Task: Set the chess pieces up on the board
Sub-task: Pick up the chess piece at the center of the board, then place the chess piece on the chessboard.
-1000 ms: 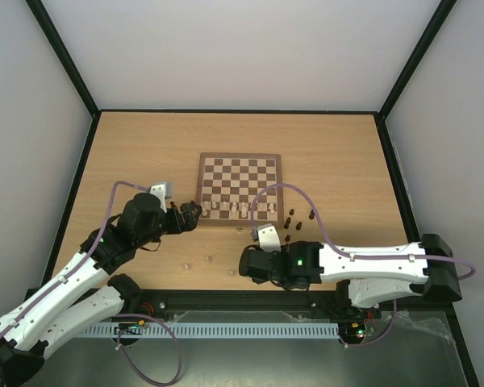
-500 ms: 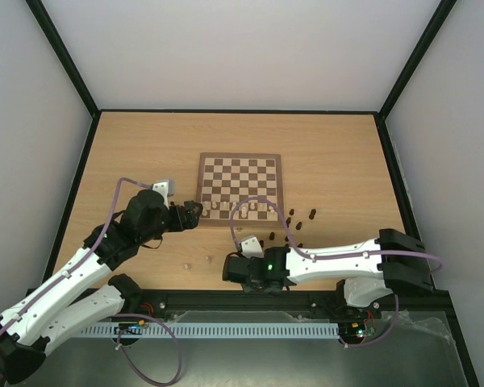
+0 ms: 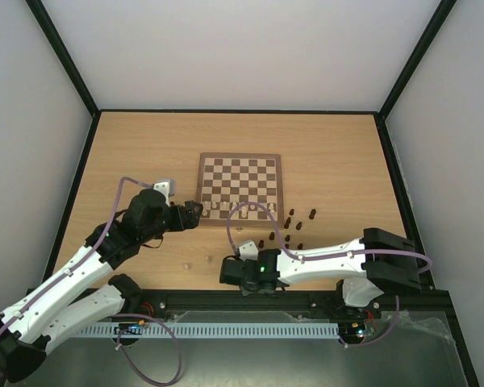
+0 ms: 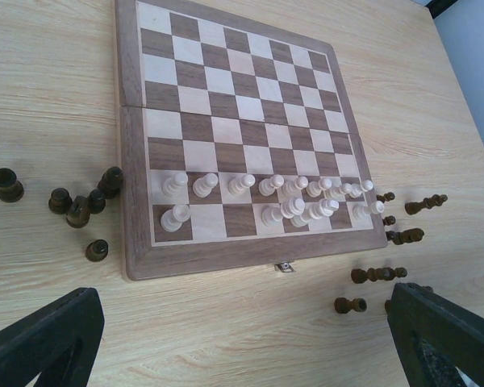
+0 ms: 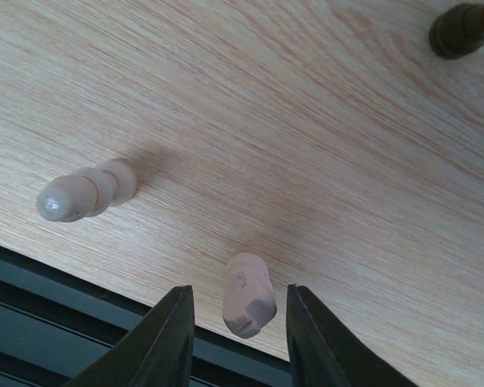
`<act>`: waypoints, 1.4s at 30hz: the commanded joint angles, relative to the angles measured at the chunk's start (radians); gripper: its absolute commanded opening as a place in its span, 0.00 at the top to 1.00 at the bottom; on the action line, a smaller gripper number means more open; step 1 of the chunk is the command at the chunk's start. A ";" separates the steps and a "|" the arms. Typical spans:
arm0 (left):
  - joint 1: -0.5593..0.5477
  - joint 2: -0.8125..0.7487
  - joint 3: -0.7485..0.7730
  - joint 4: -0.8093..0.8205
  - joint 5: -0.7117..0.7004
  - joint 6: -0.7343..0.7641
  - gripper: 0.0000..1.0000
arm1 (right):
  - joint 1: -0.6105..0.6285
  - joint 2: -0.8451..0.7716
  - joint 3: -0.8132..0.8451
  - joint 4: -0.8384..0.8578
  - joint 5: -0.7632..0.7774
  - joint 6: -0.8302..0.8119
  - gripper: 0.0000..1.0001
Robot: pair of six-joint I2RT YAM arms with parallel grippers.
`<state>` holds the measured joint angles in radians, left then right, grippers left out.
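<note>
The board lies out on the counter with its two nearest rows occupied. Pale chess pieces stand there, bunched closer together toward the board's right end. Dark pieces sit in a small cluster just off the board's left edge. More dark ones stand upright on the counter beside its near right corner.

The left hand hovers by the board's near left corner. Its fingers are spread wide with nothing between them.

The right hand is low over the counter on the near side of the board, well off it and close to the counter's front edge. A pale piece sits between its two fingers. A sliver of bare wood shows on either side of the piece, so the hand stands part-open around it rather than clamped on it. A second pale piece stands upright close by. One dark piece shows further back toward the board.
</note>
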<state>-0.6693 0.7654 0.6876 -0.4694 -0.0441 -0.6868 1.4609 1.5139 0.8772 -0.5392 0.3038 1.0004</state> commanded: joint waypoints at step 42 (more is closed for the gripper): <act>-0.001 0.045 0.030 0.032 -0.030 0.055 0.01 | -0.519 -0.009 0.280 -0.143 0.001 -0.407 0.85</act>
<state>-0.6693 0.8009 0.6876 -0.4469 -0.0578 -0.6525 0.9821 1.4376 1.0931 -0.6434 0.3321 0.6880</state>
